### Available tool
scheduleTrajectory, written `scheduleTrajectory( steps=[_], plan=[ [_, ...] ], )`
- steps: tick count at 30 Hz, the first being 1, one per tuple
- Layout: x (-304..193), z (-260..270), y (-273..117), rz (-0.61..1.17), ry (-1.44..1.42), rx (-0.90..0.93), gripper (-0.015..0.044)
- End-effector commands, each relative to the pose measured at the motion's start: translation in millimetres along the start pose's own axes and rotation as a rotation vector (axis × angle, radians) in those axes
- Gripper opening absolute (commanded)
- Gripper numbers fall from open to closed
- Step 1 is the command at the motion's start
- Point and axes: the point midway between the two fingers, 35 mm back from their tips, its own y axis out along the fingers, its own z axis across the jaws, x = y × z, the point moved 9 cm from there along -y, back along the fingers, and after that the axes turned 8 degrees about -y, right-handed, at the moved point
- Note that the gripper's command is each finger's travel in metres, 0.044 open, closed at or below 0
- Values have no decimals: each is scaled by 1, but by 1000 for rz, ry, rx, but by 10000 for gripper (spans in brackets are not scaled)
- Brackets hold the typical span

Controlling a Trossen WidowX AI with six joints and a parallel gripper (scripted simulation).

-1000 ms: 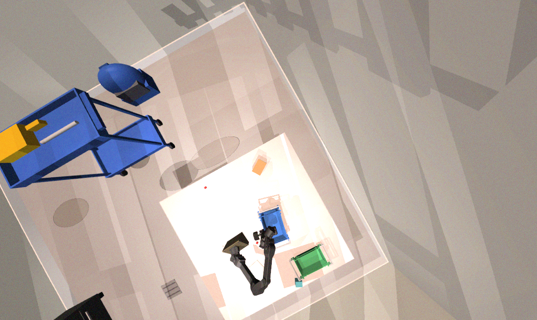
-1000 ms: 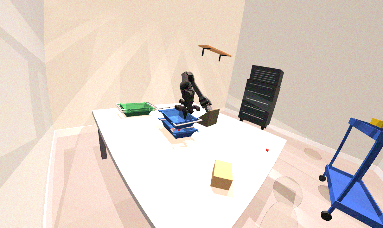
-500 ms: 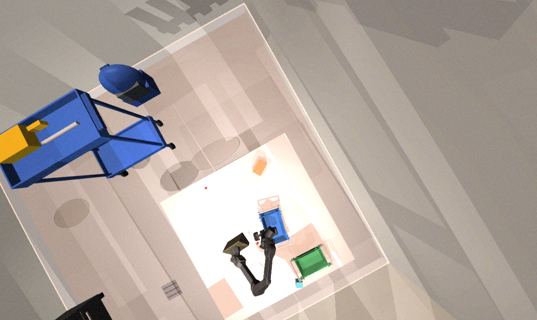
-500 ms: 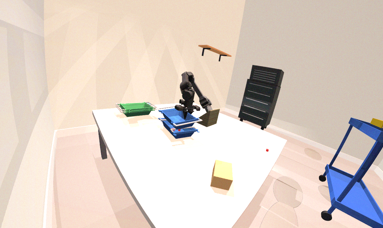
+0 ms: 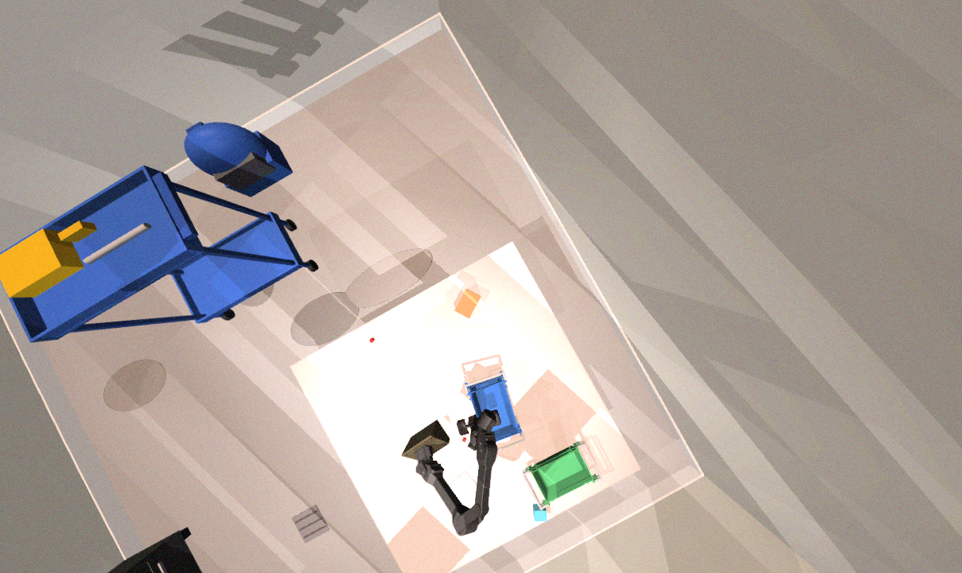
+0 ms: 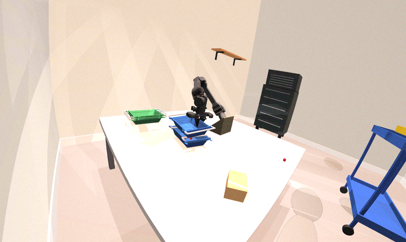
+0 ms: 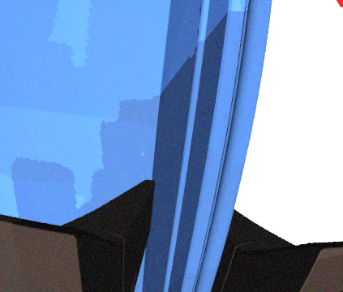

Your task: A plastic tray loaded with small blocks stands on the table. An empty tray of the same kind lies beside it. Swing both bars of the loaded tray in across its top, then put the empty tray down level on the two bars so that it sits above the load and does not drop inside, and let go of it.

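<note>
The empty blue tray (image 5: 507, 415) (image 6: 183, 121) (image 7: 98, 81) is held roughly level right over the loaded blue tray (image 6: 196, 144), lined up with it. The upper tray's own bars (image 6: 199, 131) stand out over its ends. My gripper (image 6: 197, 123) (image 7: 170, 192) is shut on its long side wall, one finger inside and one outside. Small red blocks (image 6: 191, 138) show in the loaded tray. Part of a light bar shows at the loaded tray's near end; its far bar is hidden. I cannot tell whether the upper tray touches the bars.
A green tray (image 5: 562, 473) (image 6: 145, 120) with light bars stands to the side, a cyan block (image 5: 539, 512) beside it. A dark box (image 5: 426, 438) (image 6: 226, 126) is by the arm. A loose red block (image 5: 371, 340) (image 6: 284, 159) and an orange-yellow box (image 5: 467, 302) (image 6: 235, 186) lie farther off.
</note>
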Motion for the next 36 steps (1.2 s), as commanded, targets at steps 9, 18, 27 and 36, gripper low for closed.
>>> scheduleTrajectory(
  steps=[9,18,27,36],
  plan=[
    [0,-5,12,4,-13,-26,0],
    [0,-6,13,4,-14,-28,0],
    [0,-6,13,4,-14,-28,0],
    [0,-6,13,4,-14,-28,0]
  ],
)
